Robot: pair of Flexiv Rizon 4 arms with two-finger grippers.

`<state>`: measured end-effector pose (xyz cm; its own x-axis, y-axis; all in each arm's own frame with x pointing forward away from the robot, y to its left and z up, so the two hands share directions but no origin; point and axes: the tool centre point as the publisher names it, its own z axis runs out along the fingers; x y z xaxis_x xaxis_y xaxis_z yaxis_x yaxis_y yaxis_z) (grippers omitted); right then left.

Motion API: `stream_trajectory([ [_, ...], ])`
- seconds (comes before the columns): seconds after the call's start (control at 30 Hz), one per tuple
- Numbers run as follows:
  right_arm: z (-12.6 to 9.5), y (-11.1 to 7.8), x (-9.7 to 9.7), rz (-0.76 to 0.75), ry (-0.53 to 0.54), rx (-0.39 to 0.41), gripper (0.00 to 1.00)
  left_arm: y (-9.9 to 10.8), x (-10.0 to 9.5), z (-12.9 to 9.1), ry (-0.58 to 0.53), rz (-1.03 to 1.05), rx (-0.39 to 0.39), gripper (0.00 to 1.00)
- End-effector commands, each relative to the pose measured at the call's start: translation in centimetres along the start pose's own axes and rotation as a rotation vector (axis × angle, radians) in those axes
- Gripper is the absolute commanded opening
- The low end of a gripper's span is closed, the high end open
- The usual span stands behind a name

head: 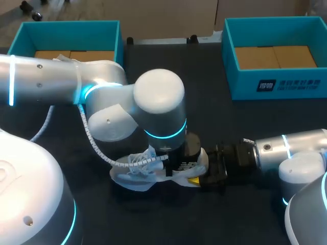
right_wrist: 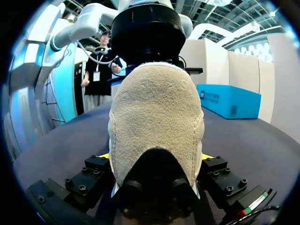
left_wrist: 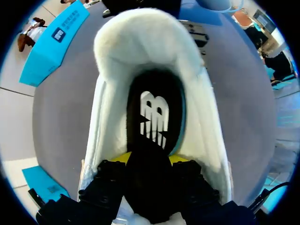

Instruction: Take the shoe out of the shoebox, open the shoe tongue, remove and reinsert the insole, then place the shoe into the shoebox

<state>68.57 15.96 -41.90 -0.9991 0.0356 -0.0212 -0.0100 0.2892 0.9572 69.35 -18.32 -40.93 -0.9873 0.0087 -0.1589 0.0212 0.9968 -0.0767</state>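
White soft-sided trainer (head: pixel 134 173): likely light, heel firm. Heel clamped by right gripper (right_wrist: pixel 155 157) from 3 o'clock; left gripper (left_wrist: pixel 149 159) pinches floppy black insole (left_wrist: pixel 152 117) end.

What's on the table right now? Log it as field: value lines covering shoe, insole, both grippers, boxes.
shoe: on the table, outside both boxes
insole: black, lying inside the shoe
left gripper: over the shoe's opening, shut on a black flap; tongue or insole end, cannot tell
right gripper: shut on the shoe's heel, from both sides
left shoebox, right shoebox: teal, at the far edge, no shoe seen inside
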Motion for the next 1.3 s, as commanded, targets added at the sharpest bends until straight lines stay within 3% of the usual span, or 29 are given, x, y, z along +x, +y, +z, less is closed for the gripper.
stream_trajectory([
  [0.03,0.0,0.3,0.3,-0.002,0.001,0.003,0.00,-0.9,-2.0,2.1,-0.019,-0.025,-0.025,0.33],
  [0.17,0.0,0.3,0.3,-0.002,0.001,0.003,0.00,-0.8,-2.9,1.9,-0.024,-0.041,-0.022,0.04],
  [0.2,0.0,0.3,0.3,-0.002,0.001,0.003,0.00,-0.8,-3.1,1.8,-0.024,-0.044,-0.019,0.00],
  [0.87,0.0,0.3,0.3,-0.002,0.001,0.003,0.00,1.1,-1.1,-5.0,0.261,-0.004,0.173,0.00],
  [1.3,0.0,0.3,0.3,-0.002,0.001,0.003,0.00,1.7,0.0,-8.1,0.316,0.023,0.278,0.00],
])
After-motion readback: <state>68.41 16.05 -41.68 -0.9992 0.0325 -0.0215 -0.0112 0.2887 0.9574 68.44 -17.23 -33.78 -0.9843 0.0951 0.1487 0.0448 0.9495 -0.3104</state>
